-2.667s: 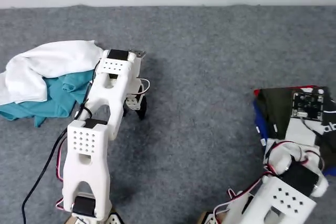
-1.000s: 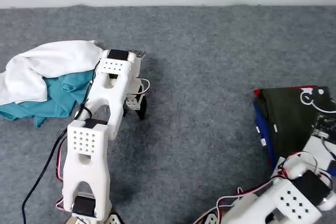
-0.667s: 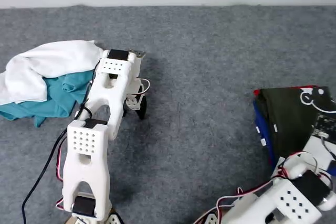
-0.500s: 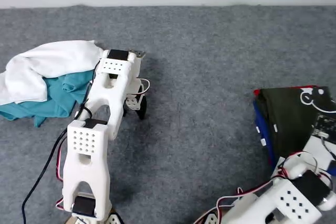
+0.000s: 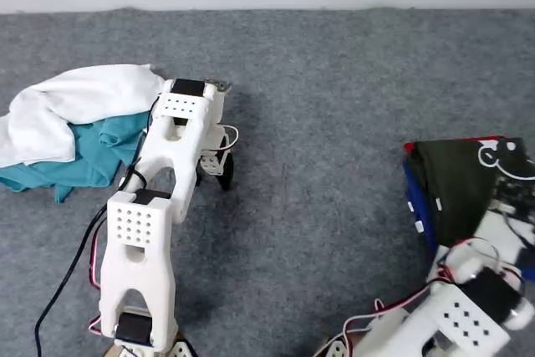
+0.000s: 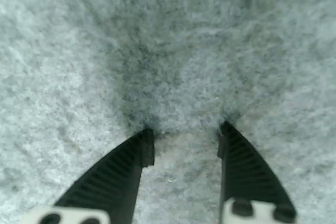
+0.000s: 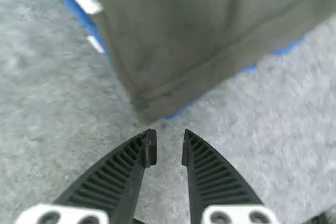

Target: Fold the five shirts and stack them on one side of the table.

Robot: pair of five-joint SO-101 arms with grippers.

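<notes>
At four o'clock on the counter (image 5: 334,81): a folded stack (image 5: 456,181), with a dark shirt (image 7: 210,24) on top, a blue shirt (image 5: 415,206) under it and a red edge (image 5: 451,141) peeping out at the stack's twelve o'clock side.
Done so far: probably three shirts folded and stacked (judged from the colours at the edges; the layers are hard to tell apart, so the count may be off).
At ten o'clock: a white shirt (image 5: 75,110) heaped on a teal shirt (image 5: 92,152), both crumpled and unfolded, well apart from the stack.
Left to do: by my reckoning, spread, fold and carry over these two, which puts the task a little past halfway.
Containers: none in use; every shirt lies straight on the counter.
Left jaws: about half open, tips down on bare counter with nothing between them; the left arm (image 5: 159,198) stands just beside the heap, at its four o'clock.
Right jaws: parted only narrowly and pinching nothing, tips just beside the near hem of the dark shirt, at the stack's six o'clock.
</notes>
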